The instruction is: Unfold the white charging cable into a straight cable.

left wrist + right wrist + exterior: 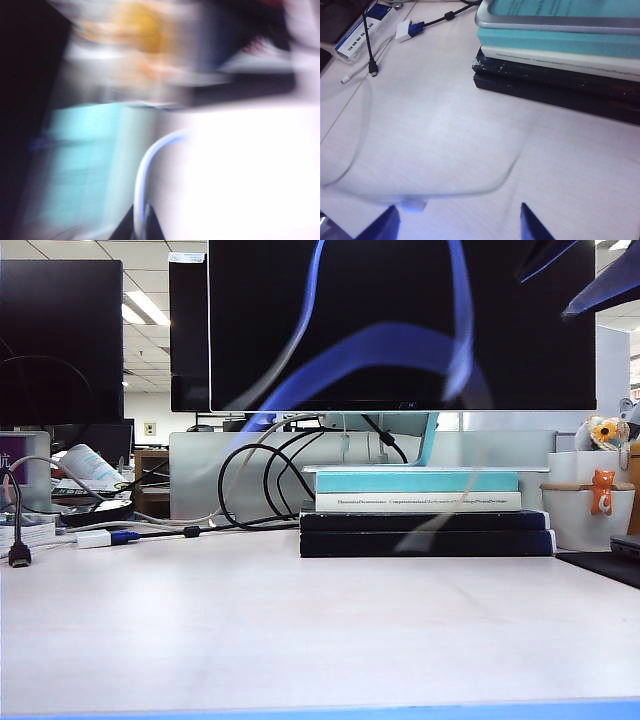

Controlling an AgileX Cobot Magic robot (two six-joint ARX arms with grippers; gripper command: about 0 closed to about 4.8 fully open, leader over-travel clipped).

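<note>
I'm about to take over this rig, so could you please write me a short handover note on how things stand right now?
Left gripper: shut on the white charging cable, which arcs up from its fingertips; that view is badly blurred.
Right gripper: open, high over the desk, holding nothing.
Cable: a blurred loop sweeps in front of the right gripper, near the stack of books.
Done: one grip taken.
Left: grip elsewhere on the cable, pull it straight.
</note>
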